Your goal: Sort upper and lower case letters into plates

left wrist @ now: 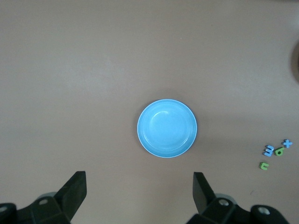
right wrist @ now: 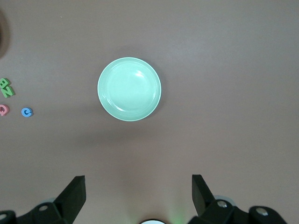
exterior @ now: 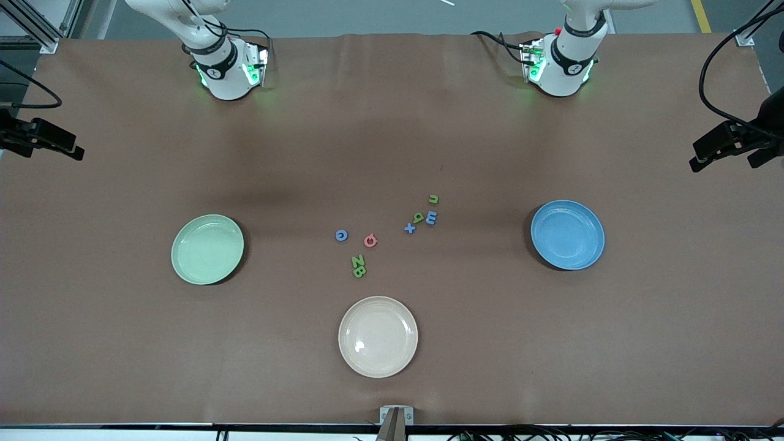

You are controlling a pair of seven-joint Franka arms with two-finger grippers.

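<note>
Nothing had been sorted at this point: all eight letters (exterior: pixel 386 236) were scattered flat on the desk (exterior: pixel 392 135), roughly midway between the green plate (exterior: pixel 207 249) and the blue plate (exterior: pixel 568 234), and both plates were bare.

Two loose bunches could be made out. A blue x (exterior: pixel 410 228), a green letter (exterior: pixel 418 217), a blue m (exterior: pixel 431 217) and an olive n (exterior: pixel 433 199) were bunched toward the left arm's end. A blue letter (exterior: pixel 342 235), a pink letter (exterior: pixel 370 241) and a green pair reading N and B (exterior: pixel 358 266) were toward the right arm's end, just short of the cream plate (exterior: pixel 378 336), which sat nearest the front camera. Which of the single letters were capitals couldn't really be told at that size.

The left gripper (left wrist: pixel 140 186) was held high over the blue plate, jaws spread wide with nothing in them. The right gripper (right wrist: pixel 138 189) was held the same way over the green plate, jaws also released and empty.

So the deciding bit was sideways offset: each bunch lay off to one side of the nearer jaws, at the edge of that wrist view rather than under them. The x-m-n bunch looked best reached by the left arm, the N-B bunch by the right. The m and the green letter were touching, so a clean single pick there would probably be fiddly.
</note>
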